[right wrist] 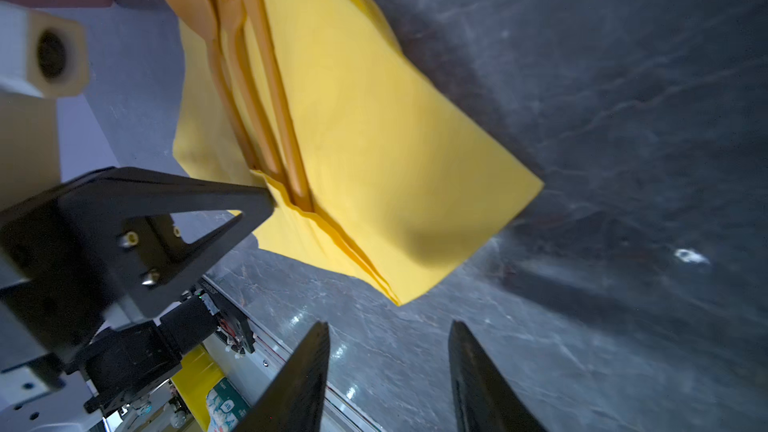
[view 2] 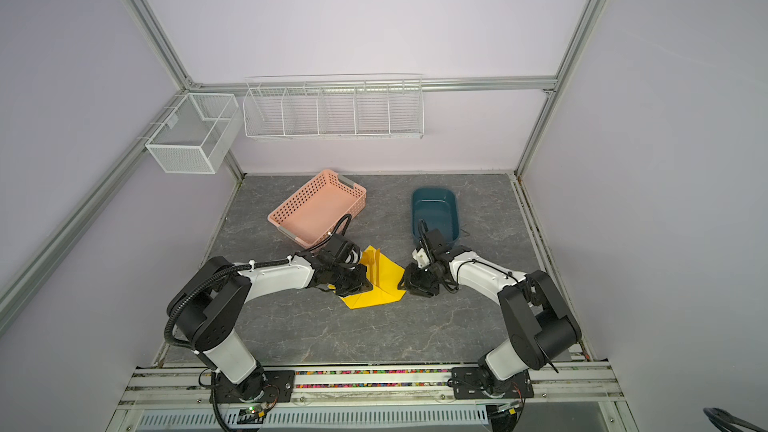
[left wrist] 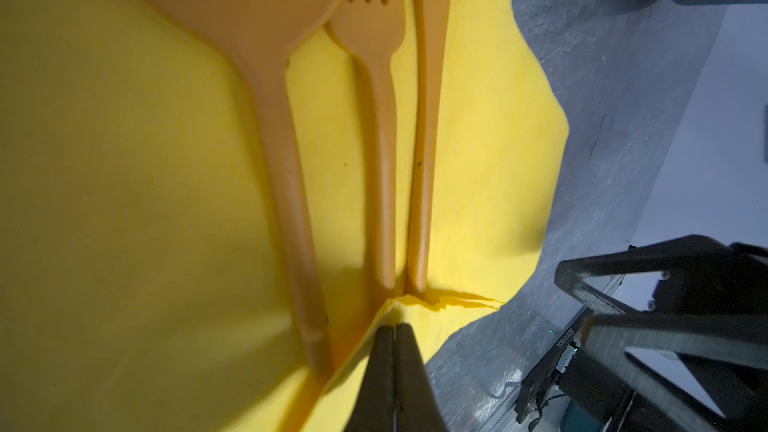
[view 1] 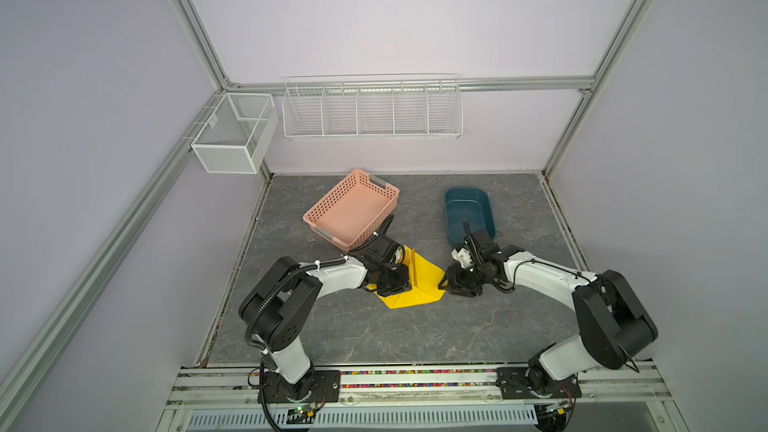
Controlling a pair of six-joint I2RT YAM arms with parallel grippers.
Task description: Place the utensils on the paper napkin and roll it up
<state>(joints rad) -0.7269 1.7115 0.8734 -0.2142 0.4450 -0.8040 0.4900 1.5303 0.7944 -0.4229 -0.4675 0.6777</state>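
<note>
The spoon [left wrist: 266, 76], fork [left wrist: 380, 118] and knife [left wrist: 428, 118] lie side by side in a crease of the napkin [view 1: 424, 288] at the middle of the table [view 1: 374, 334], so placing looks done. The left gripper [left wrist: 392, 328] is clenched on the napkin's near edge; the right gripper [right wrist: 388, 326] hangs just right of it, fingers spread and empty. Rolling seems barely begun.

The paper napkin [view 1: 426, 284], bright yellow and softly creased, is lying on the dark counter [view 1: 374, 334], with its layered edges showing and one side standing up off the surface. The utensils [view 2: 375, 264], all orange-gold, are resting along a crease in it, side by side, handles parallel and heads pointing the same way. The round-bowled spoon [left wrist: 266, 76] comes first, then the fork [left wrist: 380, 118] and the knife [left wrist: 424, 118] close together. The left claw [left wrist: 392, 328] is pinching the napkin's edge just past the handle ends.
</note>
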